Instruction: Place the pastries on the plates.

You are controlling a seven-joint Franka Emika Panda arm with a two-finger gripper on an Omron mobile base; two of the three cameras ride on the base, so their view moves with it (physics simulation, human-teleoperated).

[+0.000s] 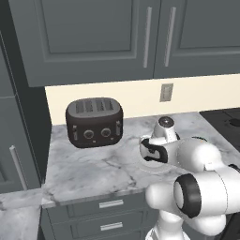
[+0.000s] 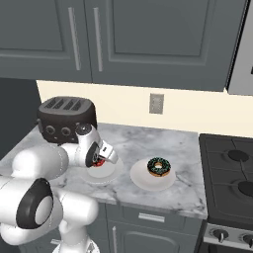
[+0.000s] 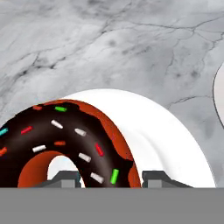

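The marble worktop (image 2: pixel 148 143) is bounded by the stove (image 2: pixel 232 173) on one side and its front edge on the near side, with bare marble left between the black toaster (image 2: pixel 66 118) at the back wall and the two white plates. Away from the toaster, toward the stove, the far plate (image 2: pixel 141 179) carries the green-sprinkled doughnut (image 2: pixel 159 167); the near plate (image 3: pixel 166 131), just in front of the toaster, lies under the hand (image 3: pixel 109 177). The red-rimmed doughnut (image 3: pixel 65 140) is gripped between the clenched fingers above that plate; no writing can be read.
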